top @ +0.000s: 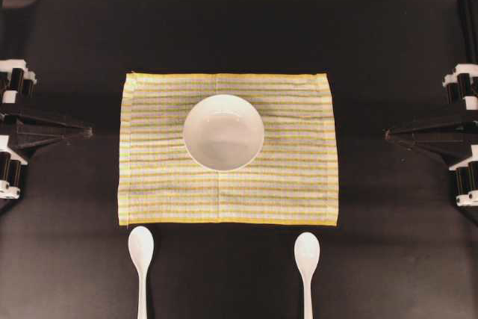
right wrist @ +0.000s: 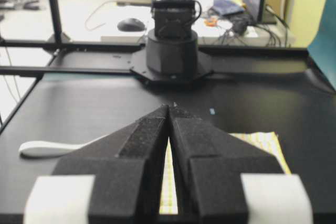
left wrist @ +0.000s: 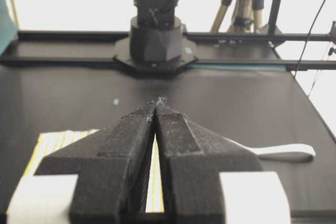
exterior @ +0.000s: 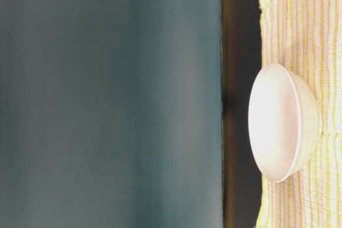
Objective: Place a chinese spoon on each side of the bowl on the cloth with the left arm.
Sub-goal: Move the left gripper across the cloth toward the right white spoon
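Two spoons (top: 141, 259) (top: 307, 263) overhead, beside cloth (top: 228, 192)

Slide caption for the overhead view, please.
White bowl centred on striped cloth; two spoons off its near edge; both arms parked.

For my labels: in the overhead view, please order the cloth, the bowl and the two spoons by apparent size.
1. Cloth
2. Bowl
3. Left spoon and right spoon: they look alike, both cut by the frame edge.
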